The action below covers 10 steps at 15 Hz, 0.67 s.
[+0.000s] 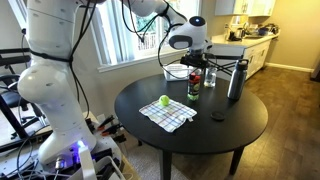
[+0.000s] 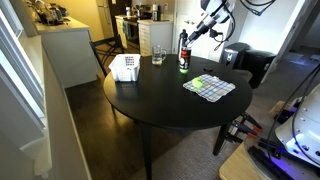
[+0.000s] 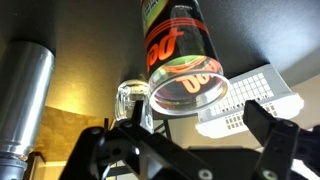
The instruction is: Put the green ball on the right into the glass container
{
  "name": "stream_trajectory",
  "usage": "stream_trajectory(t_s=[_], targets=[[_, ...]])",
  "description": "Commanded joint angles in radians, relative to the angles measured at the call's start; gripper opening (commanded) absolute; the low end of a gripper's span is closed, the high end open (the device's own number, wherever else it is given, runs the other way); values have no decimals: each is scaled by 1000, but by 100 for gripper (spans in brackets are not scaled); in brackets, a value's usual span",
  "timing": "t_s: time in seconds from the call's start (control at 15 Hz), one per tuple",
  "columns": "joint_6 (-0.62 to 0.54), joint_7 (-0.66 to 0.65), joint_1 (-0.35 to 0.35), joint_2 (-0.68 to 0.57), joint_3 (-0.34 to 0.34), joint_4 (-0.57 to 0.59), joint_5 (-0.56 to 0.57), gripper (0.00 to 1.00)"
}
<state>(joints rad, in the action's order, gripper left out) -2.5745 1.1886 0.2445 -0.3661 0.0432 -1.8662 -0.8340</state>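
Note:
A yellow-green ball (image 1: 164, 100) lies on a checkered cloth (image 1: 172, 114) at the near side of the round black table; it also shows in an exterior view (image 2: 203, 84). The small clear glass container (image 1: 209, 79) stands upright at the far side, and shows in an exterior view (image 2: 158, 55) and in the wrist view (image 3: 134, 99). My gripper (image 1: 191, 60) hangs open and empty over the far side of the table, far from the ball. In the wrist view its fingers (image 3: 197, 120) frame a clear tube with red lettering (image 3: 180, 60). No second ball shows clearly.
The lettered tube (image 1: 193, 86) stands next to the glass. A tall dark metal bottle (image 1: 236, 79) stands beyond it and fills the left of the wrist view (image 3: 25, 95). A white plastic basket sits at the table's edge. A small dark object (image 1: 218, 116) lies by the cloth.

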Motion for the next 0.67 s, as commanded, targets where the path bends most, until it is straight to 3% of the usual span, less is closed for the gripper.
stream_trajectory(t_s=[0.0,0.6], targets=[[-4,68,14,37,20,-30,-51,100],[3,25,-9,9,1,2,-24,100]])
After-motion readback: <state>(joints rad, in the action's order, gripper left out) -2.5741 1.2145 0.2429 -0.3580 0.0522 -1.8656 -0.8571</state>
